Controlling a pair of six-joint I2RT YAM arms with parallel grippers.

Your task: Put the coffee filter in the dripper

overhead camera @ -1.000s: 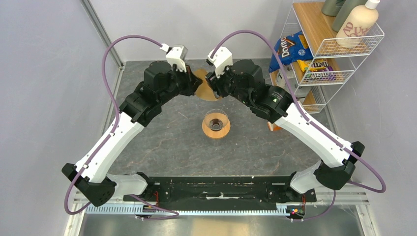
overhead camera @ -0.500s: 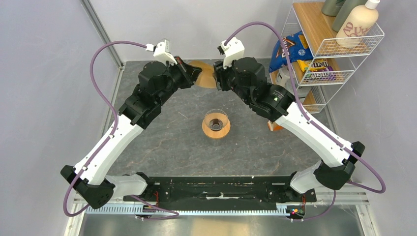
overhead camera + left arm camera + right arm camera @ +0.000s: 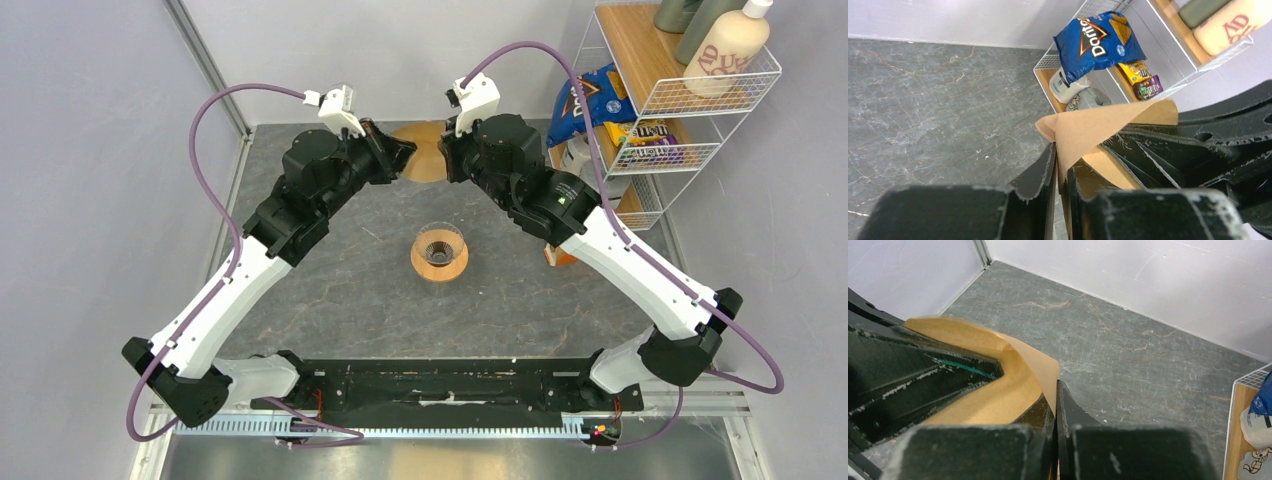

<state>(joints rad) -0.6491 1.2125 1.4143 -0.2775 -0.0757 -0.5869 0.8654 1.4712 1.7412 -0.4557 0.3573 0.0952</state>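
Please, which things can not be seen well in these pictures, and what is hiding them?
1. Top view: the coffee filter is partly covered by the left gripper and the right gripper, so its full shape is unclear.
2. Both wrist views: the dripper lies outside the frame.
3. Top view: an orange object is mostly hidden behind the right arm.
4. Top view: the cream bottle is cut off by the upper edge.
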